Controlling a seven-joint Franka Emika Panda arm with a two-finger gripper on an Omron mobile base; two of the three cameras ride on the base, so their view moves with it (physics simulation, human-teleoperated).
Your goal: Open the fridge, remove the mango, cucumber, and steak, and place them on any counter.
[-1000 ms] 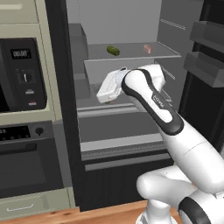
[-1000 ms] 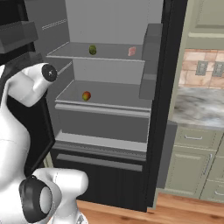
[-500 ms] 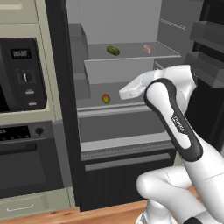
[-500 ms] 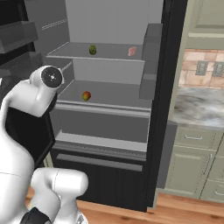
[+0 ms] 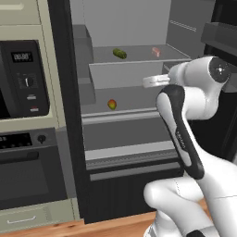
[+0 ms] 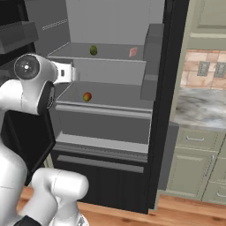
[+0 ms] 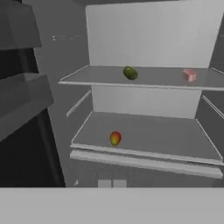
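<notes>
The fridge (image 5: 69,139) stands open, its grey shelves showing. The mango (image 5: 111,104) (image 6: 87,96) (image 7: 115,138) lies near the front of the lower shelf. On the upper shelf lie the dark green cucumber (image 5: 120,53) (image 6: 93,50) (image 7: 130,72) and, to its right, the pink steak (image 5: 156,52) (image 6: 133,52) (image 7: 189,75). My gripper (image 5: 146,82) (image 7: 112,183) hovers outside the fridge at shelf height, facing in. It is shut and holds nothing; the mango sits well ahead of the tips. The marbled counter (image 6: 198,110) lies right of the fridge.
The fridge's open door with its bins (image 5: 217,37) (image 6: 17,35) stands close beside my arm. A black microwave (image 5: 23,76) and oven (image 5: 28,171) sit in beige cabinetry left of the fridge. Sage green cabinets (image 6: 190,167) stand under the counter.
The hand swung away from the front of the lower shelf towards the open door and turned to face the shelves. The mango now shows in the left base view. The food has not moved.
</notes>
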